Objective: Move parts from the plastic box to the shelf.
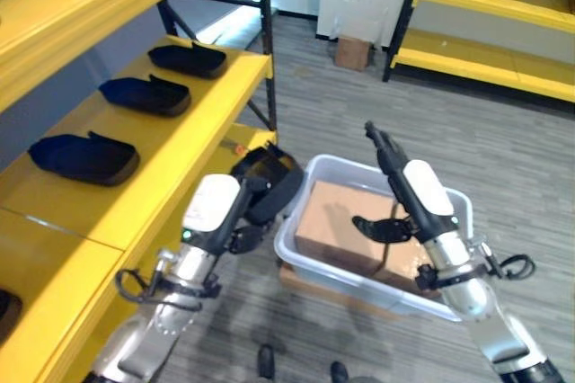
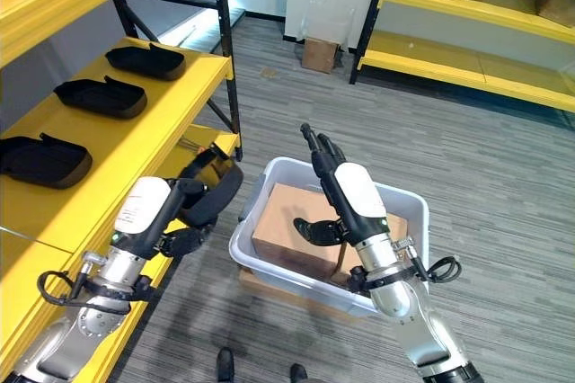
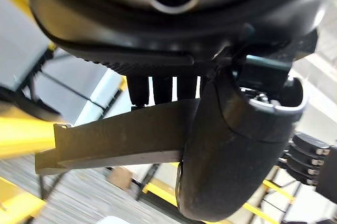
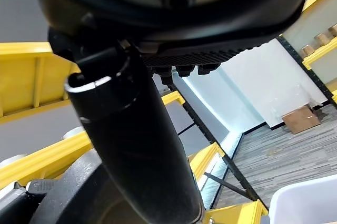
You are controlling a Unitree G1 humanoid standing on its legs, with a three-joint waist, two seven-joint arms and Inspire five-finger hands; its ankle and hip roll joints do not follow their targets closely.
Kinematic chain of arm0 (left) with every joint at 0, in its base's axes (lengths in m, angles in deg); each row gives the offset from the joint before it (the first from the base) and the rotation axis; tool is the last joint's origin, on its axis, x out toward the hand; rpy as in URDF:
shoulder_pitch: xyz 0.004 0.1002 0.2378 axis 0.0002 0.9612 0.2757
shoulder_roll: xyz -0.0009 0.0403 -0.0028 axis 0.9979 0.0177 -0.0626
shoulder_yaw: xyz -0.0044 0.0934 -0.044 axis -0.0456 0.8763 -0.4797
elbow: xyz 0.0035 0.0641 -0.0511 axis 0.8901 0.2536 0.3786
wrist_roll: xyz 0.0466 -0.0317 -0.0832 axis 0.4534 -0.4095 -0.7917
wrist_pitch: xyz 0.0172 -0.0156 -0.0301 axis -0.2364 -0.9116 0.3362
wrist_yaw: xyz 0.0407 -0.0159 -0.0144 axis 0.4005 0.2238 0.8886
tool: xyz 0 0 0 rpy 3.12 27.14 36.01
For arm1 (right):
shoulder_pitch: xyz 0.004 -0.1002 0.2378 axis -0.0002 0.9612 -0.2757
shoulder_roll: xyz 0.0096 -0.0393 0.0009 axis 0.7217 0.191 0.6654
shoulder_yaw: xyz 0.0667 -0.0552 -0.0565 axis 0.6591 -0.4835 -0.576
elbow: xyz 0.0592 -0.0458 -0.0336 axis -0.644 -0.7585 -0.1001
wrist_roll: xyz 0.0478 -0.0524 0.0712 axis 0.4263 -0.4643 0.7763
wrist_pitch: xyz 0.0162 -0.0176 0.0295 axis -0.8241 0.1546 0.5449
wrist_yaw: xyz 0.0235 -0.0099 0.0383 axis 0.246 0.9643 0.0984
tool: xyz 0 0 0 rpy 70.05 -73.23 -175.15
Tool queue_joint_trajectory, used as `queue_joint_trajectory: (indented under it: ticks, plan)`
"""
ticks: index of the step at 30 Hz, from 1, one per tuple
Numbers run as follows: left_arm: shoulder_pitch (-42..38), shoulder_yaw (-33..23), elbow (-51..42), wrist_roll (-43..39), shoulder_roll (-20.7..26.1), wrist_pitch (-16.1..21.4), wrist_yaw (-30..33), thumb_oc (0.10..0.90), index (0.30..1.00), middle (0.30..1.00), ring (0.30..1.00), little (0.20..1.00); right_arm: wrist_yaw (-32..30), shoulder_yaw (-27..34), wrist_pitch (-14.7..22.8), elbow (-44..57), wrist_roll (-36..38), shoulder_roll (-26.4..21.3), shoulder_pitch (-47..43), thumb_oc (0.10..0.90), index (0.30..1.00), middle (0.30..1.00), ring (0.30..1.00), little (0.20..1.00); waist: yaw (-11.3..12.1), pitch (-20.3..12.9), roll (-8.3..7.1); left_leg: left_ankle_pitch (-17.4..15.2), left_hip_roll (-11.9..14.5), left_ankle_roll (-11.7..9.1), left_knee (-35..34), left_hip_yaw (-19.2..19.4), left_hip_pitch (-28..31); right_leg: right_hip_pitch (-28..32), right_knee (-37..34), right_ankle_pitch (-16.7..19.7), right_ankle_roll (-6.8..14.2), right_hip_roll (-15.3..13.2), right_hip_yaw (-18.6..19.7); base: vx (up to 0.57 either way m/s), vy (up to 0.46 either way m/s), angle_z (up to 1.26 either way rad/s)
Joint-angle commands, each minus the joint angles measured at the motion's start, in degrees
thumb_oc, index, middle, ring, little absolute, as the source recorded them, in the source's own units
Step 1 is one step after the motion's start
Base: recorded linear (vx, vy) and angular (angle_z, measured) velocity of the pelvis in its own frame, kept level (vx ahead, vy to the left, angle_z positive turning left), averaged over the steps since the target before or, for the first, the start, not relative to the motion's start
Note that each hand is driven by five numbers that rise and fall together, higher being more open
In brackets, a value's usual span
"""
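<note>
My two head cameras look down from above and share the grey plastic box (image 1: 310,237), the yellow shelf (image 1: 184,136) and the floor. My left wrist camera looks very near along my left hand (image 3: 231,145) toward the shelf frame. My right wrist camera looks along my right hand (image 4: 137,145) at the same shelf.
</note>
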Motion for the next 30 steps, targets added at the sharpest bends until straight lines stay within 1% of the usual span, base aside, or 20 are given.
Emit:
queue_joint_trajectory:
  ticks: [1, 2, 6, 10, 11, 12, 14, 15, 16, 17, 18, 19, 20, 21, 23, 25, 26, 27, 29, 30]
  plan:
    - [-8.51, -0.51, -2.58, -4.09, -0.66, 4.27, 2.9, 0.4, 0.3, 0.3, 0.3, 0.3, -3.55, 3.41, 5.34, 5.2, 3.36, -1.12, -4.84, 0.9, 1.0, 1.0, 1.0, 1.0, -0.35, -6.84, -0.89, -0.8, -2.3, 1.77, -0.38, 0.16, -1.95, -3.82, 7.3, -0.49, -0.5, 3.47, -0.88, -0.15, -0.281, 0.24]
    - [-8.63, -0.25, -2.8, -4.22, -0.69, 4.38, 2.72, 0.4, 0.3, 0.3, 0.3, 0.3, -3.57, 3.53, 5.45, 5.47, 3.53, -1.36, -4.89, 0.9, 1.0, 1.0, 1.0, 1.0, -0.36, -6.51, -0.73, 0.29, -1.77, 1.45, -0.38, -0.06, -2.43, -3.73, 7.08, -0.03, -0.81, 3.88, -1.46, -0.05, -0.135, 0.21]
    - [-9.36, 1.94, -2.9, -5.29, -1.45, 4.56, 1.34, 0.4, 0.3, 0.3, 0.3, 0.3, -3.91, 3.94, 6.18, 6.79, 4.08, -2.72, -5.52, 0.9, 1.0, 1.0, 1.0, 1.0, -0.19, -5.16, 0.05, 2.79, -0.11, -0.28, 0.17, -1.92, -3.83, -2.47, 5.86, 0.23, -2.09, 5.11, -3.96, -0.09, -0.186, 0.19]
    - [-10.93, 4.33, -2.69, -5.61, -1.68, 4.85, 0.68, 0.4, 0.3, 0.3, 0.3, 0.3, -5.14, 3.88, 6.76, 7.58, 4.42, -4.31, -7.98, 0.9, 1.0, 1.0, 1.0, 1.0, 0.1, -3.05, 1.73, 6.1, 1.48, -2.66, 0.4, -3.31, -6.3, -1.98, 5.09, 0.21, -3.12, 6.11, -6.51, -0.13, -0.142, 0.35]
    - [-11.46, 4.85, -2.57, -5.6, -1.73, 4.88, 0.53, 0.4, 0.3, 0.3, 0.3, 0.3, -5.3, 3.74, 6.59, 7.59, 4.02, -4.73, -8.54, 0.9, 1.0, 1.0, 1.0, 1.0, 0.0, -2.66, 1.97, 6.19, 1.74, -2.86, 0.66, -2.57, -6.94, -1.88, 4.93, 0.32, -3.2, 5.91, -7.39, -0.1, -0.095, 0.29]
    - [-11.86, 5.15, -2.41, -5.54, -1.83, 4.88, 0.48, 0.4, 0.3, 0.3, 0.3, 0.3, -5.51, 3.82, 6.48, 7.66, 3.72, -5.15, -9.01, 0.9, 1.0, 1.0, 1.0, 1.0, -0.28, -2.41, 2.09, 5.56, 1.79, -2.84, 1.2, -1.4, -7.1, -1.52, 4.71, 0.22, -3.21, 5.49, -8.43, -0.13, -0.075, 0.47]
    - [-12.71, 5.74, -2.27, -5.48, -2.08, 4.87, 0.52, 0.4, 0.3, 0.3, 0.3, 0.3, -6.38, 4.45, 6.16, 8.23, 3.08, -6.06, -9.85, 0.9, 1.0, 1.0, 1.0, 1.0, -1.46, -1.82, 2.12, 4.41, 3.05, -2.59, 3.72, 5.49, -7.63, -1.67, 3.92, 1.09, -3.1, 4.39, -10.89, -0.15, -0.038, 0.81]
    - [-12.78, 5.73, -2.25, -5.5, -2.13, 4.86, 0.51, 0.4, 0.3, 0.3, 0.3, 0.3, -6.42, 4.44, 6.12, 8.23, 3.06, -6.11, -9.92, 0.9, 1.0, 1.0, 1.0, 1.0, -1.31, -1.82, 2.12, 3.98, 3.09, -2.59, 4.32, 5.67, -7.87, -1.65, 3.81, 1.11, -3.08, 4.34, -10.74, -0.13, -0.025, 0.78]
    - [-13.05, 5.84, -2.4, -5.61, -2.13, 5.06, 0.41, 0.4, 0.3, 0.3, 0.3, 0.3, -6.67, 4.59, 5.8, 8.4, 2.67, -6.44, -10.05, 0.9, 1.0, 1.0, 1.0, 1.0, -1.92, -1.96, 2.05, 2.88, 4.58, -2.85, 6.5, 9.9, -7.13, -2.14, 3.63, 1.7, -2.98, 3.66, -11.68, -0.11, -0.034, 0.6]
    - [-12.97, 5.87, -2.74, -5.96, -2.25, 5.42, 0.5, 0.4, 0.3, 0.3, 0.3, 0.3, -6.69, 4.21, 5.54, 8.3, 2.1, -6.11, -9.97, 0.9, 1.0, 1.0, 1.0, 1.0, -1.84, -2.41, 1.82, 1.16, 6.02, -3.33, 9.69, 10.84, -5.5, -2.32, 3.31, 2.05, -2.87, 2.71, -12.36, -0.12, -0.036, 0.41]
    - [-12.93, 5.8, -2.8, -5.97, -2.19, 5.42, 0.48, 0.4, 0.3, 0.3, 0.3, 0.3, -6.7, 4.18, 5.54, 8.3, 2.08, -6.06, -10.02, 0.9, 1.0, 1.0, 1.0, 1.0, -1.8, -2.37, 1.84, 1.1, 6.18, -3.28, 10.19, 10.88, -5.84, -2.42, 3.24, 2.26, -2.93, 2.79, -12.31, -0.1, -0.046, 0.18]
    - [-12.64, 5.46, -2.79, -6.0, -2.25, 5.41, 0.56, 0.4, 0.3, 0.3, 0.3, 0.3, -6.47, 3.76, 5.58, 8.24, 1.94, -5.73, -10.07, 0.9, 1.0, 1.0, 1.0, 1.0, -1.52, -2.55, 1.34, -1.67, 6.48, -2.93, 13.84, 9.82, -4.83, -2.48, 3.24, 2.32, -3.04, 1.94, -12.51, -0.09, -0.049, 0.15]
    - [-12.79, 5.15, -2.88, -6.36, -2.27, 5.28, 0.43, 0.4, 0.3, 0.3, 0.3, 0.3, -6.14, 3.28, 5.67, 8.19, 2.33, -5.17, -10.12, 0.9, 1.0, 1.0, 1.0, 1.0, -1.21, -3.11, 1.03, -4.74, 7.11, -2.4, 17.43, 9.47, -2.85, -2.63, 3.25, 2.16, -2.95, 0.87, -13.72, -0.08, -0.057, 0.21]
    - [-12.9, 5.06, -2.95, -6.26, -2.22, 5.22, 0.27, 0.4, 0.3, 0.3, 0.3, 0.3, -5.93, 3.03, 5.64, 8.06, 2.52, -4.87, -10.18, 0.9, 1.0, 1.0, 1.0, 1.0, -1.24, -3.27, 1.18, -5.82, 8.0, -2.4, 20.2, 9.55, -1.43, -2.38, 3.29, 1.74, -2.86, 0.73, -14.47, -0.08, -0.032, 0.32]
    - [-13.04, 4.59, -3.39, -6.33, -2.01, 5.09, 0.3, 0.4, 0.3, 0.3, 0.3, 0.3, -5.58, 2.93, 5.27, 7.65, 3.37, -4.36, -10.21, 0.9, 1.0, 1.0, 1.0, 1.0, -1.51, -3.7, 1.95, -5.48, 10.4, -2.72, 24.53, 10.51, 1.5, -2.78, 3.25, 1.44, -2.86, 0.59, -16.71, -0.07, 0.024, 0.28]
    - [-13.17, 4.06, -3.57, -6.68, -1.83, 4.99, 0.53, 0.4, 0.3, 0.3, 0.3, 0.3, -5.51, 2.87, 4.77, 7.08, 3.86, -3.85, -10.15, 0.9, 1.0, 1.0, 1.0, 1.0, -2.22, -4.35, 2.96, -4.98, 12.12, -3.4, 25.05, 11.55, 4.85, -3.6, 2.93, 1.54, -2.54, 0.51, -18.89, -0.08, 0.061, 0.62]
    - [-13.14, 4.0, -3.6, -6.67, -1.82, 4.98, 0.54, 0.4, 0.3, 0.3, 0.3, 0.3, -5.53, 2.81, 4.78, 7.04, 3.86, -3.85, -10.23, 0.9, 1.0, 1.0, 1.0, 1.0, -2.35, -4.36, 2.88, -4.66, 12.04, -3.35, 24.86, 11.5, 4.75, -3.67, 2.84, 1.76, -2.64, 0.46, -19.02, -0.07, 0.083, 1.16]
    - [-13.15, 3.83, -3.6, -6.94, -1.92, 4.91, 0.65, 0.4, 0.3, 0.3, 0.3, 0.3, -5.52, 2.7, 4.49, 6.49, 4.01, -3.4, -10.05, 0.9, 1.0, 1.0, 1.0, 1.0, -2.5, -4.73, 3.59, -4.68, 12.67, -3.87, 24.54, 11.65, 6.33, -3.8, 2.58, 1.69, -2.21, 0.32, -20.27, -0.11, 0.153, 0.91]
    - [-13.05, 3.07, -3.43, -6.9, -2.3, 4.64, 1.18, 0.4, 0.3, 0.3, 0.3, 0.3, -6.02, 3.2, 4.05, 5.91, 3.63, -2.79, -9.65, 0.9, 1.0, 1.0, 1.0, 1.0, -3.53, -5.48, 5.1, -5.83, 12.04, -4.75, 19.9, 11.33, 9.62, -5.03, 2.61, 2.48, -1.13, -0.48, -22.83, -0.14, 0.233, 0.59]
    - [-12.76, 2.94, -3.47, -6.91, -2.43, 4.68, 1.07, 0.4, 0.3, 0.3, 0.3, 0.3, -6.49, 3.45, 4.12, 6.08, 3.7, -2.6, -9.22, 0.9, 1.0, 1.0, 1.0, 1.0, -3.99, -5.86, 5.45, -5.81, 11.73, -4.74, 15.51, 11.93, 10.42, -5.6, 2.79, 3.14, -0.67, -1.09, -23.82, -0.09, 0.218, 0.99]
